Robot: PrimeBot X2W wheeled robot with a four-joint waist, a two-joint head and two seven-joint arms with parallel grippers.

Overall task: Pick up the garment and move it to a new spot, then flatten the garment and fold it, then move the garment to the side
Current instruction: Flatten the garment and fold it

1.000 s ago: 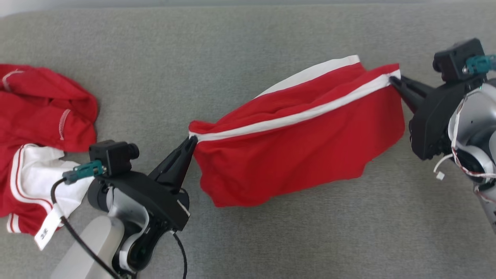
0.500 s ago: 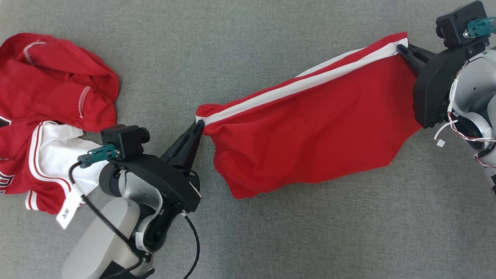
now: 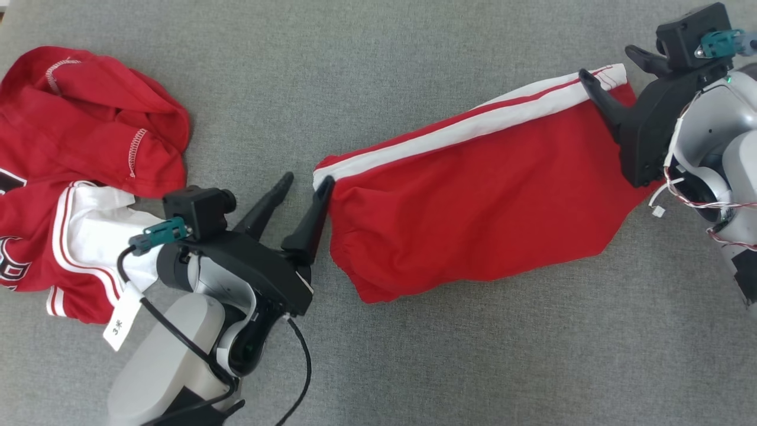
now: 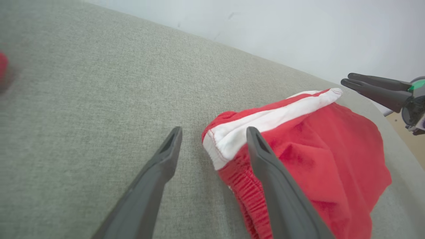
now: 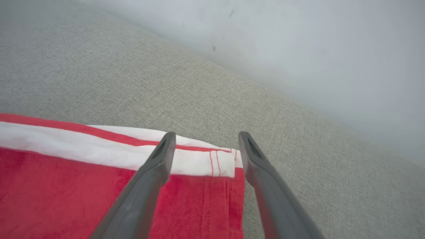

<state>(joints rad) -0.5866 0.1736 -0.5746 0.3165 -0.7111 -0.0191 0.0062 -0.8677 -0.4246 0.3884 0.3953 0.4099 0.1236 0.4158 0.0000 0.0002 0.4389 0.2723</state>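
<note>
Grey woven surface (image 3: 414, 367). Item: red garment (image 3: 473, 207), lying on it, long axis running straight between my left tool (image 3: 308, 178) and right tool (image 3: 606, 62). Both tools: fingers apart, one at each striped end, gripping nothing.

- left gripper (image 3: 307, 178): matte black wedge-shaped body with two long, tapering dark fingers (image 4: 162, 169), hollowed at the tips.
- boxy black camera (image 3: 198, 207) on its wrist, with a teal plug (image 3: 157, 235) and a thin black cable (image 3: 177, 337).
- left forearm (image 3: 154, 367): smooth pale grey shell.
- right gripper (image 3: 606, 61): same black build, with its own black camera and teal plug.
- right wrist (image 3: 709, 124): silver-white shell with thin red and white wires (image 3: 692, 204) looping beside it.
</note>
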